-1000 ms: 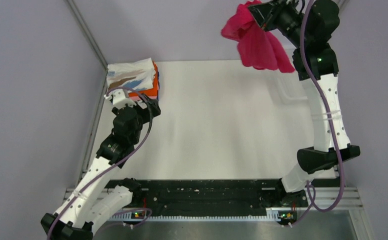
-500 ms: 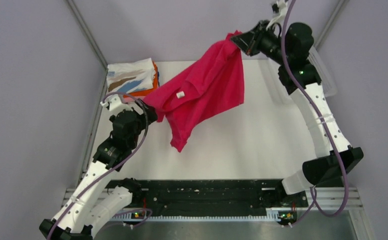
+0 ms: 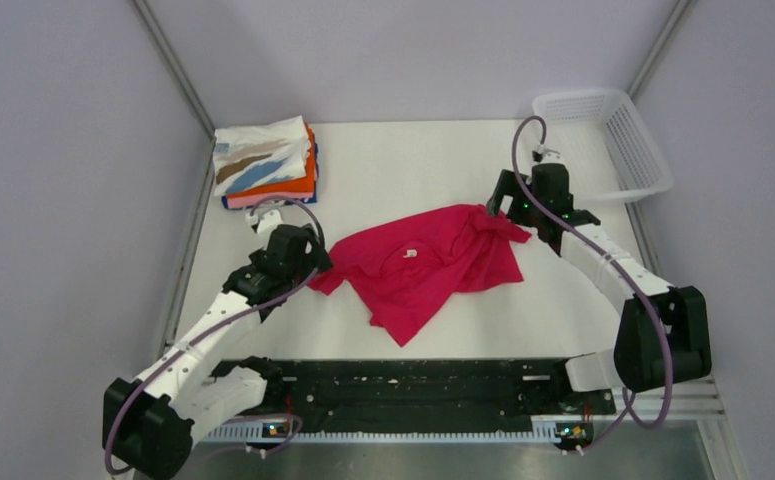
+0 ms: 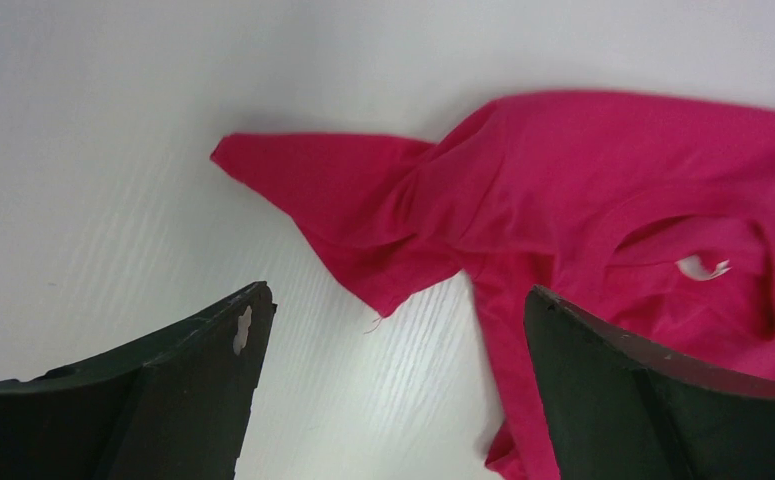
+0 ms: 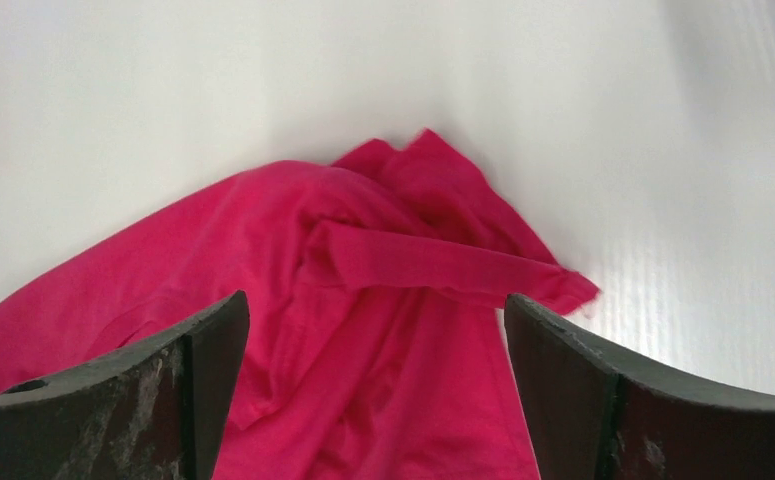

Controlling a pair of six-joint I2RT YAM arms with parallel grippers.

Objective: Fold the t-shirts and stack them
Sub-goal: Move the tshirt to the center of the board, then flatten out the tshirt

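A magenta-red t-shirt (image 3: 423, 265) lies crumpled and partly spread on the white table, with a small white label showing near its neck. My right gripper (image 3: 498, 210) hovers open over the shirt's bunched right end (image 5: 393, 260), and nothing is between its fingers. My left gripper (image 3: 313, 262) is open at the shirt's left side, where a sleeve tip (image 4: 313, 175) lies just ahead of its jaws. A stack of folded t-shirts (image 3: 263, 165) sits at the back left: white with tan and blue streaks on top, orange and dark blue below.
A white plastic mesh basket (image 3: 618, 130) stands at the back right corner, beside the right arm. Metal frame posts run up at both back corners. Bare white table (image 3: 443, 160) lies between the stack and the basket.
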